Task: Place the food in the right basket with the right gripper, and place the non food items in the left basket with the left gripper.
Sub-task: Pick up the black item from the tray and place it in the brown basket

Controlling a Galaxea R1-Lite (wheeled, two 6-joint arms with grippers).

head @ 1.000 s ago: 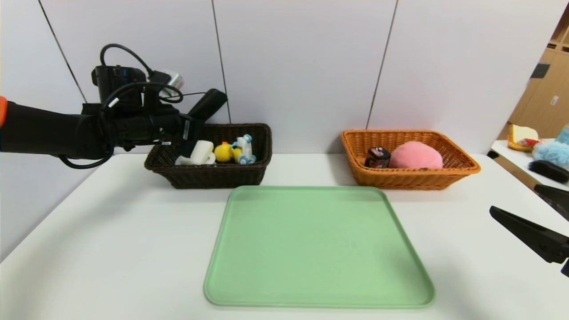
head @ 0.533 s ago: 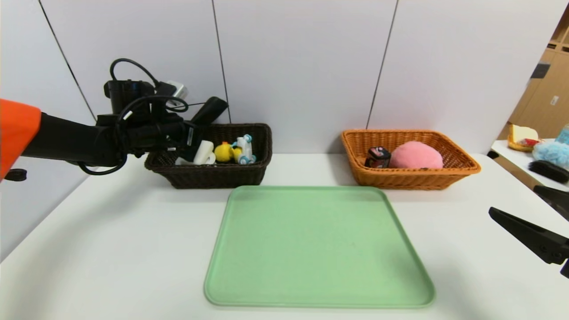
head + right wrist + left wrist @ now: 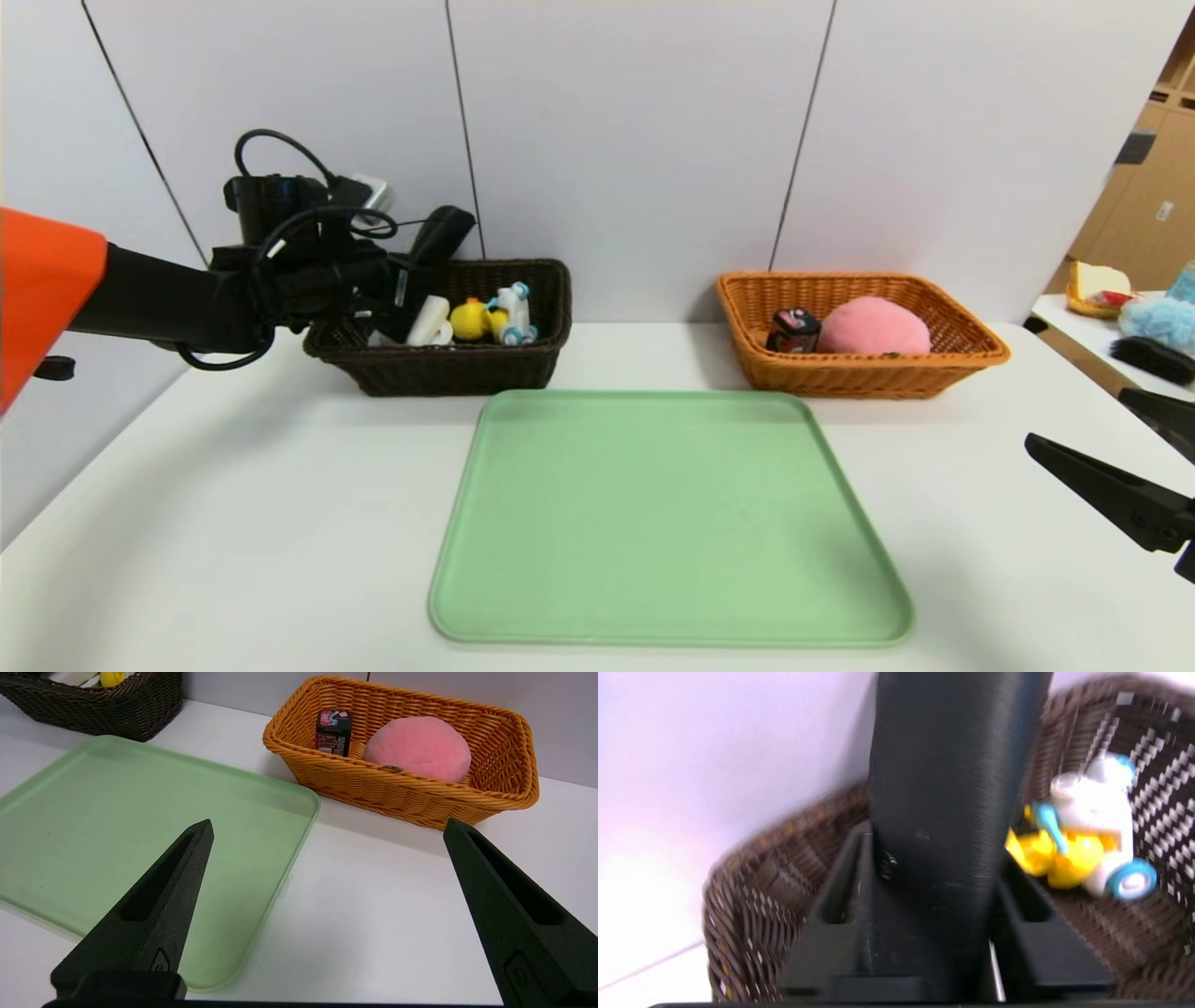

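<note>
The dark brown basket (image 3: 448, 369) holds the yellow duck on its white-blue scooter (image 3: 495, 317) and the white ribbed container (image 3: 429, 320). My left gripper (image 3: 411, 280) hovers over that basket's left end, opening around the black pouch (image 3: 441, 233), which sticks up at a tilt. In the left wrist view the pouch (image 3: 952, 765) fills the space between my jaws (image 3: 931, 858), with the duck toy (image 3: 1083, 844) and basket (image 3: 747, 905) beyond. The orange basket (image 3: 971, 350) holds the pink peach (image 3: 873, 327) and black canister (image 3: 794, 329). My right gripper (image 3: 1074, 417) is open and empty at the front right. The soap bar is hidden.
A green tray (image 3: 667, 523) lies mid-table before both baskets and shows in the right wrist view (image 3: 117, 826). That view also shows the orange basket (image 3: 397, 791), peach (image 3: 417, 746) and canister (image 3: 333, 731). A side table with clutter (image 3: 1148, 327) stands at the far right.
My left arm has reached farther over the dark basket and dropped a little, now releasing the pouch. The right arm has not moved.
</note>
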